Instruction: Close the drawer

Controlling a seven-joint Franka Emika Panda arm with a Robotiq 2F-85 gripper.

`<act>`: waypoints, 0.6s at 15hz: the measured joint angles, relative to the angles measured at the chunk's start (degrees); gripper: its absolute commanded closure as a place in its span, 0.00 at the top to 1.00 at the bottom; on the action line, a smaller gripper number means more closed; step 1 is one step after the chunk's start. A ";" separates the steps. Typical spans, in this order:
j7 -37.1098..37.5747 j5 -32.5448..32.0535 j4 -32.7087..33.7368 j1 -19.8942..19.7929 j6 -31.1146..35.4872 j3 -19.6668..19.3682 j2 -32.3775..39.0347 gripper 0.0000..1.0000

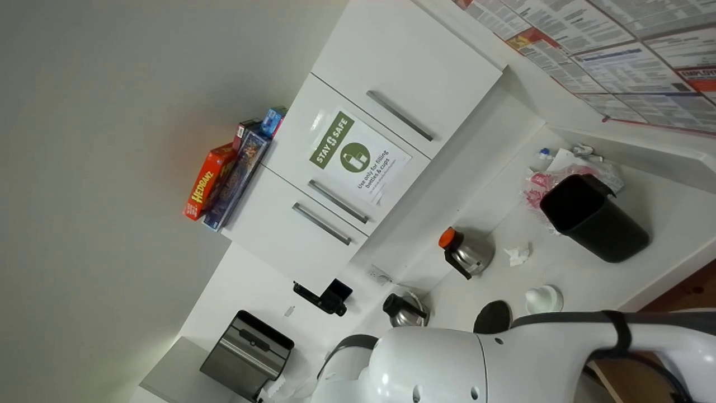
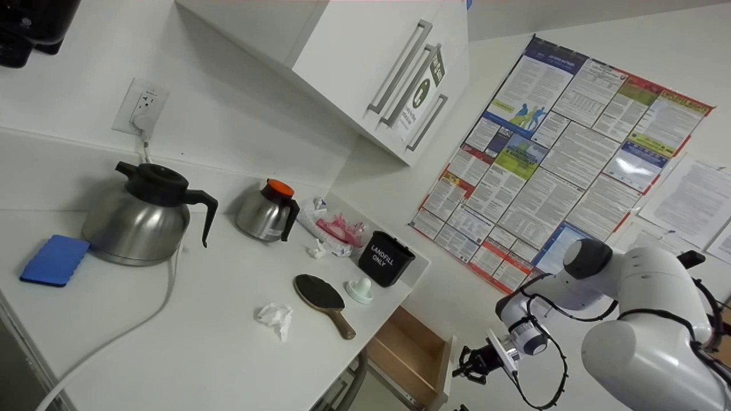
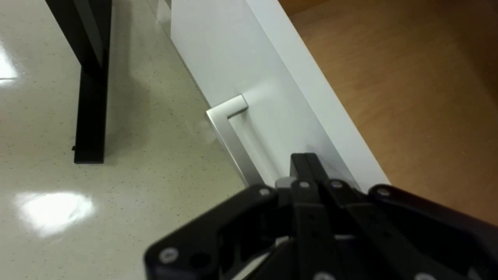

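The white surface carries a paddle and a black bin, with posters beyond. Below the surface's edge the drawer stands pulled out, its wooden inside showing. The tool is pressed together with nothing in its grip, set at the outer face of the front panel, between the handle and the upper edge; whether it touches is hard to say from the wrist view.

The step in hand is likely the push. Best to use the tool as one blunt point, bearing near the panel's middle so that the drawer does not skew, and to give the handle a berth, since it could snag. The push wants to run straight along the drawer's line of travel, at a steady pace, easing as the front panel nears flush.
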 measured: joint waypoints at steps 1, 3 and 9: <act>0.00 0.00 0.00 0.00 0.00 -0.01 0.00 0.01; 0.00 0.00 0.00 0.00 0.00 -0.01 0.00 0.00; 0.02 6.01 -0.08 0.23 0.00 2.36 0.41 0.00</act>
